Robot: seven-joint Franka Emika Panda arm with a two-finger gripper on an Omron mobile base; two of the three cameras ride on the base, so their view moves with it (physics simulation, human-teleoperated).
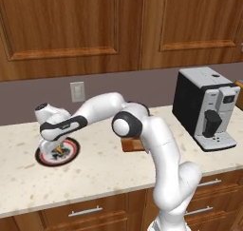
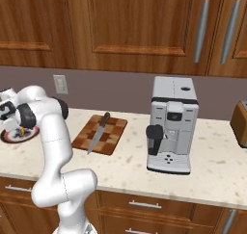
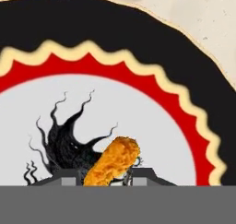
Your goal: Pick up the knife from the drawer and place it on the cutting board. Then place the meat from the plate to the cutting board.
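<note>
Hand view, bottom centre: gripper (image 3: 107, 174) fingers stand either side of the orange meat (image 3: 112, 161), grip uncertain, on the plate (image 3: 152, 121); right base view, centre left: knife (image 2: 98, 131) lies on the cutting board (image 2: 114, 134).

The counter (image 2: 130, 156) lies bare between the plate (image 1: 71, 151) and the cutting board (image 2: 113, 132), so a gripper could pass there. On the board, the knife (image 2: 98, 132) takes up the middle strip, with bare wood on either side. The coffee machine (image 2: 171, 124) stands tall just beyond the board, walling off that side.
</note>
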